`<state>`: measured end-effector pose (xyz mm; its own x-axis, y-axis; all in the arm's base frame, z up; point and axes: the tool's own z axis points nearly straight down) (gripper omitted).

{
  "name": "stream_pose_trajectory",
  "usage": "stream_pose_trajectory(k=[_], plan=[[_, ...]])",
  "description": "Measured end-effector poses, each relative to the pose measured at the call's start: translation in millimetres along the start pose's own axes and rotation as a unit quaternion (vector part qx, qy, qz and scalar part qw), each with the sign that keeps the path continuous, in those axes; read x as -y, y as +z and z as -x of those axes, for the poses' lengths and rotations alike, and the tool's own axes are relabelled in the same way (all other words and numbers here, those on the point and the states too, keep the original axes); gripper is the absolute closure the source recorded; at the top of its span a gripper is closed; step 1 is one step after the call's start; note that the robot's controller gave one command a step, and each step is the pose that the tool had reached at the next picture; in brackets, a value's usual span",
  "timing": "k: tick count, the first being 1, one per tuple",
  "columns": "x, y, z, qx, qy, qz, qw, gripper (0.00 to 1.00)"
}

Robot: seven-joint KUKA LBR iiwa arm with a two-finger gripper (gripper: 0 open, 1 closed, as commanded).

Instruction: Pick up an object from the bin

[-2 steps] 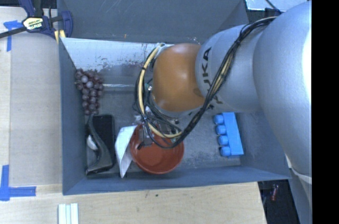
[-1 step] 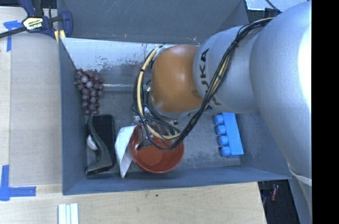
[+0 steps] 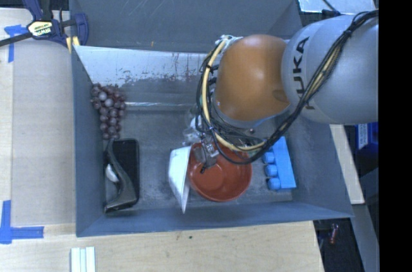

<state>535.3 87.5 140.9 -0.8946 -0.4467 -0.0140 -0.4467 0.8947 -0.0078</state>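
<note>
My gripper [image 3: 205, 150] reaches down under the arm's orange cover, near the middle of the bin's front half. Its tip sits at the left rim of a red round bowl [image 3: 222, 182] lying near the front wall. A white folded piece [image 3: 178, 175] leans against the bowl's left side, just below and left of the gripper. A blue studded block [image 3: 280, 166] lies to the right of the bowl. Nothing shows as held.
A bunch of dark purple grapes [image 3: 108, 110] lies by the left wall. Below it, a flat black box-like thing with a curved black handle-like piece fills the front left corner. The arm and its cover hide the bin's middle and right back.
</note>
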Motion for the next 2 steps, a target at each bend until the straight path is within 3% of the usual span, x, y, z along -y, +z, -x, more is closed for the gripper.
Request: stream_pose_trajectory(k=[1,2], plan=[[-37.8,33.9,7.5,-0.0026,0.138,0.002,0.9904,1.00],[-13.1,-80.4,8.7,-0.0021,0.081,0.001,0.9967,1.00]])
